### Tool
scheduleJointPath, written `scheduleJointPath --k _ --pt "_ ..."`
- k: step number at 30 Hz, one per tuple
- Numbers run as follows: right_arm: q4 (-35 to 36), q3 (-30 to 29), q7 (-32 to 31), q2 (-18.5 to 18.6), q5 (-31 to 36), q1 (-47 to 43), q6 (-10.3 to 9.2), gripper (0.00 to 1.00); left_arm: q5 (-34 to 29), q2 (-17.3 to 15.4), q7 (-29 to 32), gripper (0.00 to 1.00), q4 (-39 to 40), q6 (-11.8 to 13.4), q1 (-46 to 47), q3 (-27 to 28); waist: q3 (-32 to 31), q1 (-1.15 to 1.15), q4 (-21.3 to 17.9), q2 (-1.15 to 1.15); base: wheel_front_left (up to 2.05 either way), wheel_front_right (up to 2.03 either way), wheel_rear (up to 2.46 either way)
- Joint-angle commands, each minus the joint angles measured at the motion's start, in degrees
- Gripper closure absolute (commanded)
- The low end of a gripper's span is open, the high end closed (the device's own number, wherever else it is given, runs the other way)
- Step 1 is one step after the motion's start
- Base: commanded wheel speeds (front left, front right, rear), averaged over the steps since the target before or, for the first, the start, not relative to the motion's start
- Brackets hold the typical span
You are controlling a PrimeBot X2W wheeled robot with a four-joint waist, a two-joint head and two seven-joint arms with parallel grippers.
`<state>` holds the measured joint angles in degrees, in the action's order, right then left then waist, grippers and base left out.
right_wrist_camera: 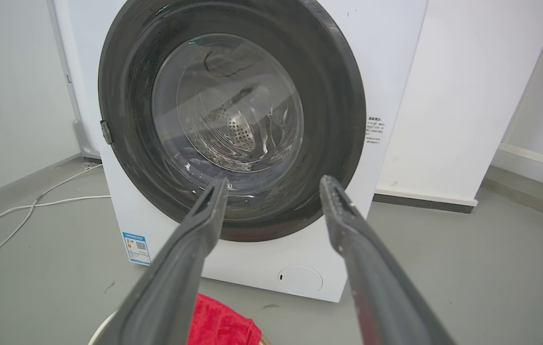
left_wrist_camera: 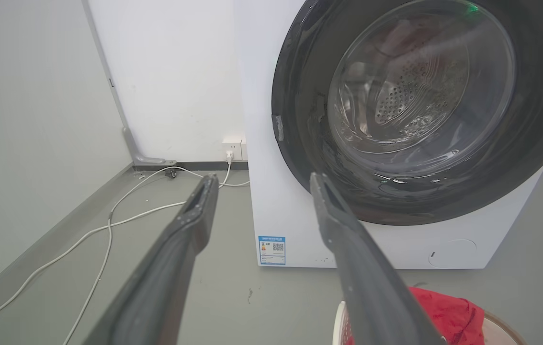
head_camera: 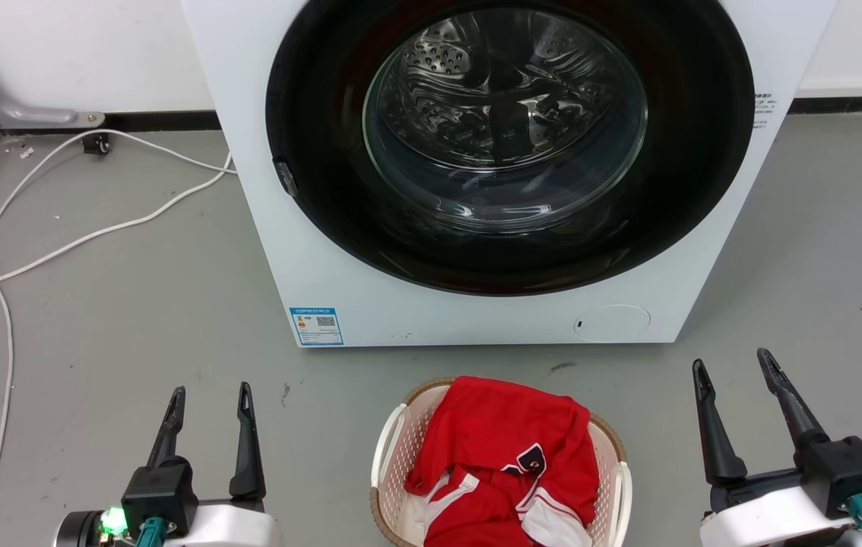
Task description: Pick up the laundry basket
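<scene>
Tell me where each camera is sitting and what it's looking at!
Head view: on the robot's head, looking forward and down at the washer and the laundry basket; left gripper and right gripper show, both open.
Left wrist view: on the left wrist, looking along its own two fingers toward the washer and white cables.
Right wrist view: on the right wrist, looking along its own fingers at the washer's door.
Shared: all three show the washer and the basket's red garment.

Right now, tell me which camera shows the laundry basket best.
Head view: the laundry basket shows its rim, both handles and the red cloth inside. Each wrist view catches just a sliver of rim and cloth at its bottom edge.
</scene>
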<state>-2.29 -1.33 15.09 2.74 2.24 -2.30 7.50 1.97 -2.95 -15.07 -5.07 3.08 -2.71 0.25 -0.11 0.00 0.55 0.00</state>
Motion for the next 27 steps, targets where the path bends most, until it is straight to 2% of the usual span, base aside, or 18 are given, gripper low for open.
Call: scheduleJointPath --k 1,7,12,17,22,23,27 --pt "-0.30 0.05 0.12 0.25 -0.08 0.07 -0.02 0.00 0.05 0.09 -0.16 0.00 -0.14 -0.34 -0.37 0.04 0.34 0.00 -0.26 0.00 0.00 0.00 0.00" --pt "-3.63 0.07 0.11 0.25 0.06 1.60 -0.02 0.00 0.10 0.07 -0.16 0.00 -0.96 -1.59 2.25 0.26 1.50 0.00 -0.64 0.00 0.00 0.00 0.00" --pt "-10.44 1.50 0.12 0.25 1.09 4.45 -0.03 0.00 0.71 0.07 -0.15 0.00 -5.80 -4.50 5.92 0.09 3.59 0.00 -0.97 0.00 0.00 0.00 0.00" --pt "-18.68 1.67 0.12 0.16 1.13 9.73 -0.04 0.00 0.24 -0.23 -0.15 0.00 -14.83 -7.22 11.90 -1.12 8.90 0.00 -1.38 0.00 0.00 0.00 0.00" --pt "-25.38 1.67 0.11 0.18 3.25 15.86 -0.04 0.00 -0.10 -1.11 -0.16 0.00 -23.79 -8.73 19.65 -2.75 15.36 0.00 -2.02 0.00 0.00 0.00 0.00" --pt "-32.10 1.84 0.10 0.18 3.49 20.22 -0.04 0.00 0.03 -2.02 -0.15 0.00 -30.95 -9.67 25.81 -4.25 19.43 0.00 -3.09 0.00 0.00 0.00 0.00" --pt "-37.00 1.82 0.11 0.21 3.84 23.99 -0.04 0.00 0.87 -2.66 -0.15 0.00 -36.18 -10.17 30.15 -5.42 22.18 0.00 -3.91 0.00 0.00 0.00 0.00"
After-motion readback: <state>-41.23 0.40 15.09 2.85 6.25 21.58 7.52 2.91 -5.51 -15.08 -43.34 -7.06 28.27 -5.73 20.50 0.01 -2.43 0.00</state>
